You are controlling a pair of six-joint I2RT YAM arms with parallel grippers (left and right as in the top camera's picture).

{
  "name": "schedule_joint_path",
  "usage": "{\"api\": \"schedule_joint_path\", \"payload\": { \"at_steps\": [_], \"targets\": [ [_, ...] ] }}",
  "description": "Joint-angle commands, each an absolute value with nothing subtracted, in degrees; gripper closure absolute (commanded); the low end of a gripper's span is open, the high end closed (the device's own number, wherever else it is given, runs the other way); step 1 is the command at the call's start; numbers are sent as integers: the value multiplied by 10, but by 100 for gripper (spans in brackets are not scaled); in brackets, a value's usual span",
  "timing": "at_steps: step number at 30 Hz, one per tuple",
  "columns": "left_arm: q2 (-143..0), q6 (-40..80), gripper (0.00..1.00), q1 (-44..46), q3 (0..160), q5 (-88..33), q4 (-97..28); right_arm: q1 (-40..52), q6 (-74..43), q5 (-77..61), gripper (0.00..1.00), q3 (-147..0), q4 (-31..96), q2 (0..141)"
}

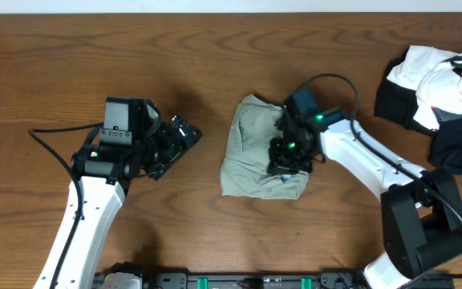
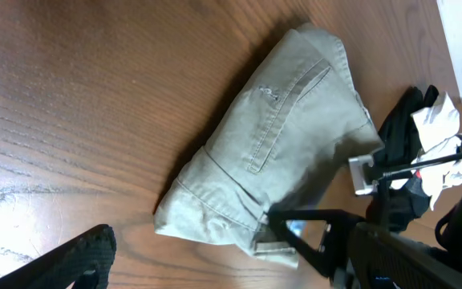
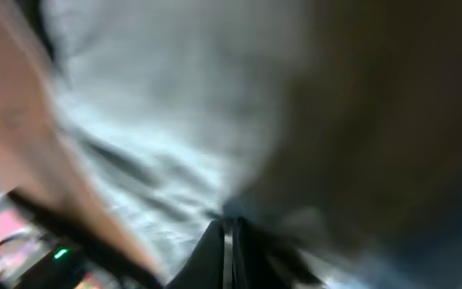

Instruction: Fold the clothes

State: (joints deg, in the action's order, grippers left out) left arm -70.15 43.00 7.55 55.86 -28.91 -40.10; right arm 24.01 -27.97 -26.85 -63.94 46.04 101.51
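The khaki garment [image 1: 251, 156] lies folded flat on the counter [image 1: 215, 48]. At its middle the right gripper [image 1: 287, 163] has its fingers closed on cloth. Left of it and apart, the left gripper [image 1: 187, 135] holds its fingers wide. This looks like the grasp for a fold. Next, the pinched cloth likely needs carrying across the garment.

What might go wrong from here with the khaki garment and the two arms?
The right jaws are shut on the khaki garment's middle, where layers stack; they may pinch several layers, or only one, and spoil the fold. The left jaws stand open, apart from the cloth, so nothing pins it and a pull could drag the garment across the table.
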Motion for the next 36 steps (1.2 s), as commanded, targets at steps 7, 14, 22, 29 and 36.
{"api": "schedule_joint_path", "payload": {
  "at_steps": [7,14,22,29,36],
  "targets": [
    [-702,418,6,75,554,-284,-403,219,-240,-211,92,-550,368,1020],
    [-702,418,6,75,554,-284,-402,200,-268,-193,99,-510,339,1019],
    [-702,418,6,75,554,-284,-403,184,-283,-176,99,-562,420,937],
    [-702,415,6,75,554,-275,-402,183,-280,-158,83,-628,465,827],
    [-703,416,6,75,554,-276,-402,183,-226,-319,67,-637,329,823]
  ]
}}
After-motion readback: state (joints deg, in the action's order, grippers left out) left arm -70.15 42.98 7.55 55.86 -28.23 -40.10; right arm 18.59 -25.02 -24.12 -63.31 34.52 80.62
